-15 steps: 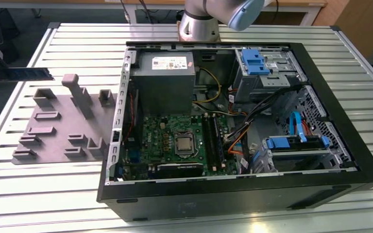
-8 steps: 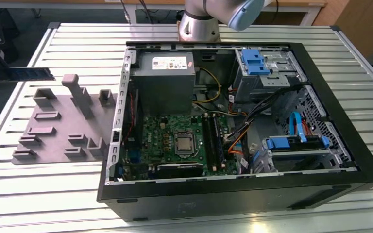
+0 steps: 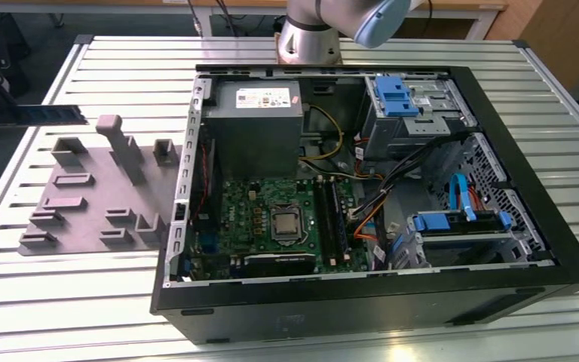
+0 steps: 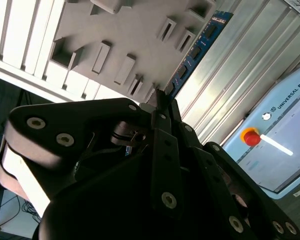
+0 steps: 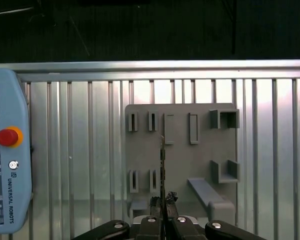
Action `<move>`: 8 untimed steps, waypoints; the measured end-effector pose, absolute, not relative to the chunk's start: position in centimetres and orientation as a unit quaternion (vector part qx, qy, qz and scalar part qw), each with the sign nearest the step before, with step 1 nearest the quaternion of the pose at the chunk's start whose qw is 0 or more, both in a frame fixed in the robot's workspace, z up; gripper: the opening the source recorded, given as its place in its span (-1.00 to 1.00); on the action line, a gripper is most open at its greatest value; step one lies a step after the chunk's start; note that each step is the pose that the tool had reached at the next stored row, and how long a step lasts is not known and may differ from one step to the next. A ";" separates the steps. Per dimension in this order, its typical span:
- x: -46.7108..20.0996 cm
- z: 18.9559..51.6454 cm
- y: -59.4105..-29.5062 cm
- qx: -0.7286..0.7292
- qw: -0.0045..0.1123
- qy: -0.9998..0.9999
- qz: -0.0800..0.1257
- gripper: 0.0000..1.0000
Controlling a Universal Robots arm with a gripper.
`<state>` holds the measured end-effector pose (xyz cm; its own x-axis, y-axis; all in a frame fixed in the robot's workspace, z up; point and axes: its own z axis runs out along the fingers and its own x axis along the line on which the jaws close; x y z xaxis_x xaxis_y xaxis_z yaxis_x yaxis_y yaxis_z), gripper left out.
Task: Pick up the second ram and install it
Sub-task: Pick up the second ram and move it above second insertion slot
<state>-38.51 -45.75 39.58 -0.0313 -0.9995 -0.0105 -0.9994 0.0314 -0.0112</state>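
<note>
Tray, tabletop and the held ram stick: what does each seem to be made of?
Tray: probably matte grey plastic, going by its uniform colour and moulded blocks and slots. Tabletop: bare metal, likely aluminium, with ribbed profiles and a bright sheen. Ram stick, clamped in the gripper: blue circuit board with small dark chips, as seen in the second wrist view.

Right, counting up: one open computer case (image 3: 370, 309), one green motherboard (image 3: 259, 200) inside, one grey power supply (image 3: 254, 132), two blue drive brackets (image 3: 394, 96) (image 3: 440, 222). One grey tray (image 3: 93, 188) alongside. Two ram sticks (image 3: 53, 114), one gripper (image 5: 163, 201), one teach pendant (image 5: 10, 190), one red button (image 5: 7, 136) on it.
</note>
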 end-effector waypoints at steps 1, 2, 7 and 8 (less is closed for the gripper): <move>-38.4 39.6 -45.7 -0.696 0.008 0.718 0.000 -0.72; -38.4 39.6 -45.7 -0.696 0.008 0.718 0.000 -0.72; -38.1 39.6 -45.7 -0.696 0.008 0.718 0.000 -0.72; -38.0 39.6 -45.7 -0.696 0.008 0.718 0.000 -0.72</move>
<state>-38.04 -45.75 39.58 -0.0314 -0.9995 -0.0106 -0.9994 0.0315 -0.0112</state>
